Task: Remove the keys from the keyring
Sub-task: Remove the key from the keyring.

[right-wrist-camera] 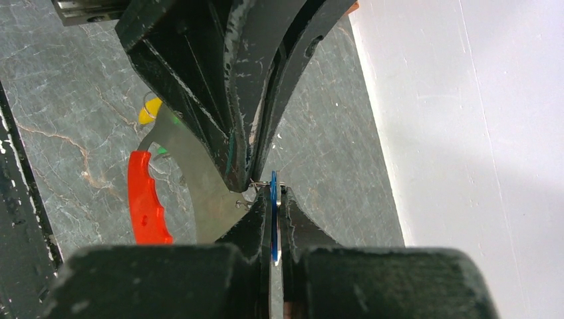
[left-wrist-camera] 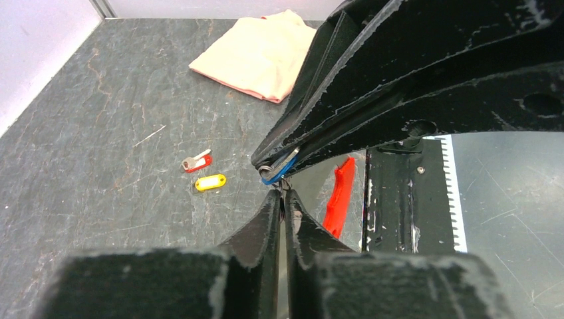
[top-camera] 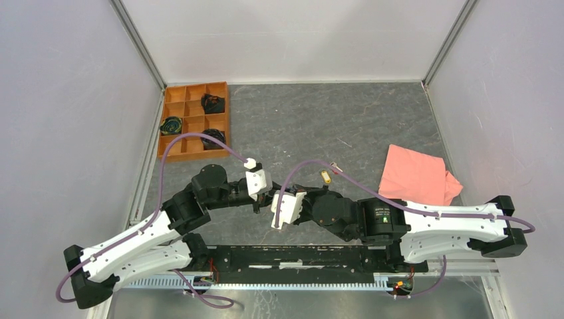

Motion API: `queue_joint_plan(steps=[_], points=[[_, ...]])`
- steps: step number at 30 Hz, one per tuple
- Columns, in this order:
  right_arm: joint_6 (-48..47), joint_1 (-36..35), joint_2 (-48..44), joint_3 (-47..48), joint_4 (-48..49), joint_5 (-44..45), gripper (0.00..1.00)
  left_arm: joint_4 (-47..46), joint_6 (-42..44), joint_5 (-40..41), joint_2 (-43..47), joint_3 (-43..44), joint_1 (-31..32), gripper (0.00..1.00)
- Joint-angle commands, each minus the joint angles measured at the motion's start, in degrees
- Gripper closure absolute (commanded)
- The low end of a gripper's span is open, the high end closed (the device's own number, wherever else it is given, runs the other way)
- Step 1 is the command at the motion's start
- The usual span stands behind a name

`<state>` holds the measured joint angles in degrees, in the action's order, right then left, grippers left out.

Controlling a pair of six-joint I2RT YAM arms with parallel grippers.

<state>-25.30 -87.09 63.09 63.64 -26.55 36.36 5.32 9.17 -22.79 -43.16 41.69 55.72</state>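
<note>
Keyring (right-wrist-camera: 147, 199) is up off the surface (left-wrist-camera: 100, 133), strung between the two grippers right in the middle of the top view. From the right wrist view its thin wire loop sits at the tips of the left gripper (right-wrist-camera: 249, 179), which comes down from the top of the frame. That gripper's jaws are pressed together with pretty much no gap, pinching the wire. The red strap (left-wrist-camera: 339, 196) dangles below and to the side, red along one edge and pale on the flat face.

The right gripper (right-wrist-camera: 274, 196) is clamped tight too, with the blue key (right-wrist-camera: 273, 222) squeezed edge-on between its fingers, just beside where the left one has the loop. In the left wrist view you only get a sliver of blue poking out under those fingers.

A yellow head and a speck of green peek out next to the strap at the upper left of the right wrist frame. Can't tell exactly what they hang from.

Two loose ones lie flat on the surface, left of centre in the left wrist view: the red key (left-wrist-camera: 197, 161) and the yellow key (left-wrist-camera: 210, 182), close together but not touching. The pink cloth (top-camera: 416, 176) is crumpled at the right of the top view, and an orange tray (top-camera: 194, 119) sits in the upper left corner.
</note>
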Motion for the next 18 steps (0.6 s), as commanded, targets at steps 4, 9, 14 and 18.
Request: queue_joint_plan(steps=[4, 9, 14, 18], points=[[0.4, 0.6, -1.5, 2.6, 4.6, 3.5, 1.0, -2.1, -1.7, -1.2, 0.3, -1.1, 0.1, 0.98], [0.4, 1.1, -3.1, -0.5, 4.1, 2.1, 1.0, -4.8, -3.2, 2.6, 2.8, -2.5, 0.1, 0.98], [1.2, 1.4, -4.1, -3.4, 3.7, 2.6, 1.0, -11.3, -6.7, 5.4, 5.5, -5.2, 0.1, 0.98], [1.6, 1.6, -5.1, -4.8, 3.8, 1.7, 1.0, -14.2, -8.5, 6.5, 6.8, -6.7, 0.1, 0.98]])
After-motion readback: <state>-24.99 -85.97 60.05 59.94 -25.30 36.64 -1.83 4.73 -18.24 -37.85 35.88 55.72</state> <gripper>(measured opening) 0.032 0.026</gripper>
